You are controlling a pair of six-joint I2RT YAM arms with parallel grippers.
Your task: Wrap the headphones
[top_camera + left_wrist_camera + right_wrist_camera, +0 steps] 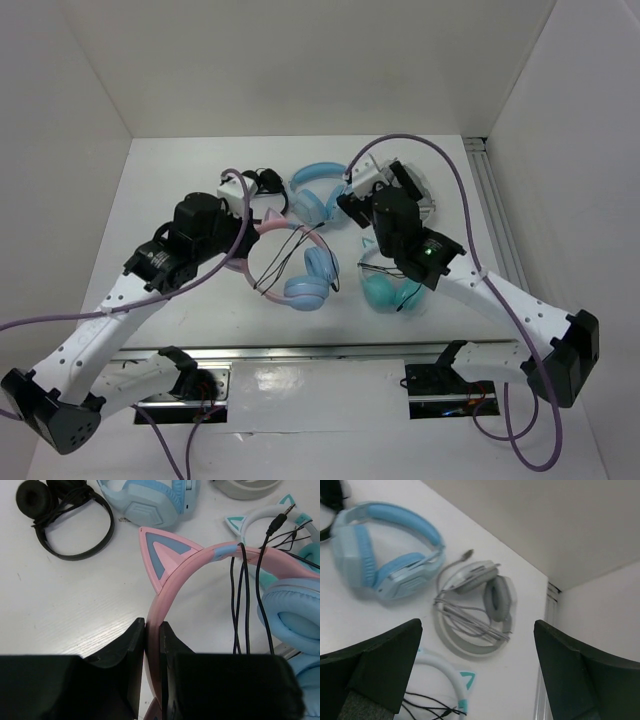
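The headphones [292,262] are held above mid-table: a pink cat-ear headband [200,560] with light blue ear cups [292,615]. Their thin black cable [239,595] loops over the headband in several strands, and its plug [280,521] lies free beyond the band. My left gripper [152,630] is shut on the pink headband just below one cat ear; it shows in the top view [247,232] at the headband's left side. My right gripper [477,670] is wide open and empty, held above the table [358,205] behind the headphones.
A white-and-teal cat-ear pair [387,285] lies right of the headphones, its white band [445,672] under my right gripper. Plain light blue headphones [315,192], black headphones [265,185] and grey headphones [475,607] lie at the back. White walls enclose the table.
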